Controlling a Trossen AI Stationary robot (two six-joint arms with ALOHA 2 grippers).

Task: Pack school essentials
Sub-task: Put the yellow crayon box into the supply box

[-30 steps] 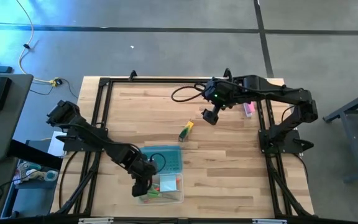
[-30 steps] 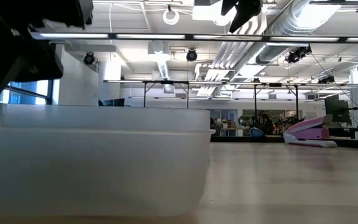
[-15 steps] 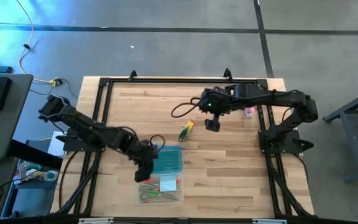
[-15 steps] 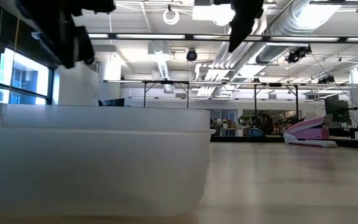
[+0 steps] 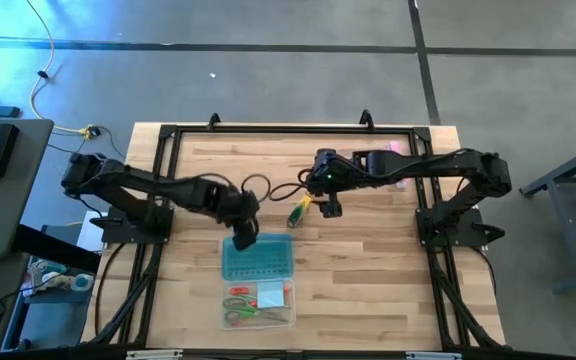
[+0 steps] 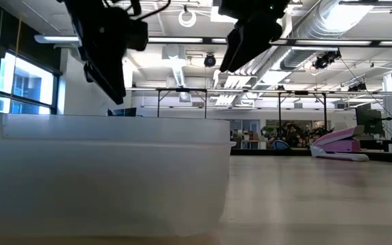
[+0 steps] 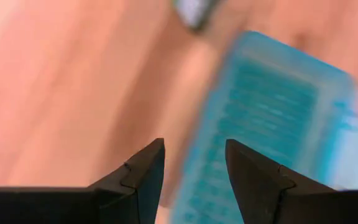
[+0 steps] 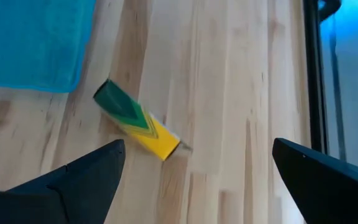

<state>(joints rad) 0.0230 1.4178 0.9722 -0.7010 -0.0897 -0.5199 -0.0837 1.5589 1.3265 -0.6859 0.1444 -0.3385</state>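
Observation:
The yellow-green marker (image 5: 299, 210) (image 8: 138, 121) lies flat on the wood. My right gripper (image 5: 330, 205) (image 8: 194, 149) hovers just to its right, fingers wide open, touching nothing. The clear box (image 5: 258, 302) (image 6: 101, 170) sits near the table's near edge; inside lie the green-handled scissors (image 5: 240, 313), the light-blue note pad (image 5: 272, 294) and a small orange-red piece (image 5: 238, 292). My left gripper (image 5: 243, 238) (image 7: 194, 155) is open, above the far left corner of the teal lid (image 5: 259, 258) (image 7: 272, 124).
The teal lid lies flat on the table just beyond the box. A black cable (image 5: 286, 185) loops in the air left of the right gripper. The pink bar (image 5: 398, 150) (image 6: 342, 146) sits at the far right, mostly under the right arm. Bare wood lies right of the box.
My left gripper has risen out of the clear box and swung toward the far edge, ending over the lid's far corner. My right gripper has travelled toward the table's left and slightly nearer, coming down beside the yellow-green marker. The box's contents lie uncovered now.

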